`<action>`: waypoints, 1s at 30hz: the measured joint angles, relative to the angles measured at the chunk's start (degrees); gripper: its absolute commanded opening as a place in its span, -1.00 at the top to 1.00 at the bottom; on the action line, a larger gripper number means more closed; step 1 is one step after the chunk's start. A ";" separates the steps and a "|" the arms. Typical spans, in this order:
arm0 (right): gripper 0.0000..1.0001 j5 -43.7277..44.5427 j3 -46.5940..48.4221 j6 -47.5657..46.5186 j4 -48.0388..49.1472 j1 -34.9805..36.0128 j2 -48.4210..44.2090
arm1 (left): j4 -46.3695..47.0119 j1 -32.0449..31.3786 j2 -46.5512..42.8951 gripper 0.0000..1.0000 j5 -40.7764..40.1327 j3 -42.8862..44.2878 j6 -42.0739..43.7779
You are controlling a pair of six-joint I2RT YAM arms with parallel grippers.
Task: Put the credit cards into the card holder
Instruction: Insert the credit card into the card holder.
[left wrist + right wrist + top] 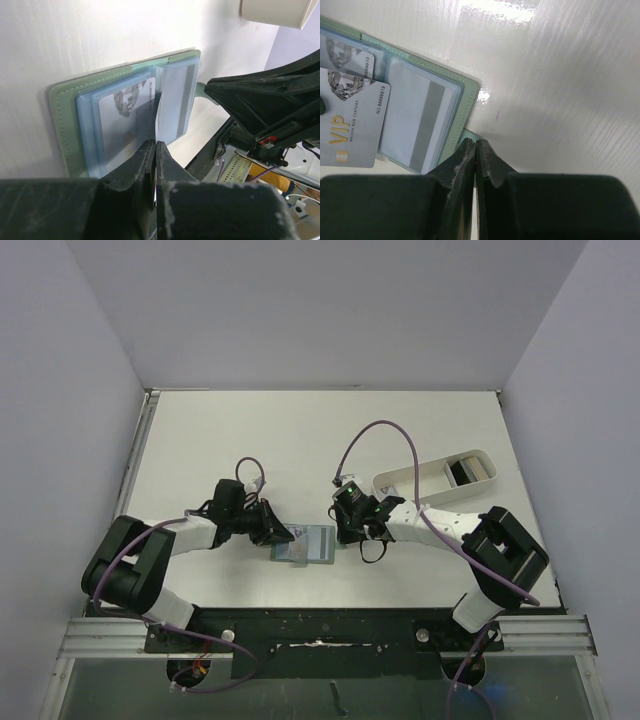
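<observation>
Legible card print.
The silvery card (352, 125) is displaying "VIP", "MAISON NEW CENTURY" and "NO 88888819"; the sleeved card (347, 57) in the card holder (468, 95) is showing digits ending "8810".

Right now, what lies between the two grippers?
The open card holder, seen in the top view: the left gripper holds a VIP card over it, and the right gripper pinches its edge.

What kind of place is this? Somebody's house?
Probably a robot lab booth, not a house: plain walls box in a white table, and the left arm and right arm are bolted to a metal rail.
</observation>
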 measured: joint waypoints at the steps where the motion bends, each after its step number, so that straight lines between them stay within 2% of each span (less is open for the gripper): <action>1: 0.92 0.00 0.00 0.00 0.00 0.00 0.00 | 0.09 0.02 0.11 1.00 -0.02 0.00 0.11; 17: 0.92 0.00 0.00 -0.13 0.02 0.00 0.00 | 1.36 0.04 1.97 1.00 -0.52 0.33 1.92; 30: 0.92 0.00 -0.02 -0.17 0.11 0.00 0.00 | 5.51 0.02 4.17 1.00 -0.02 0.33 -1.11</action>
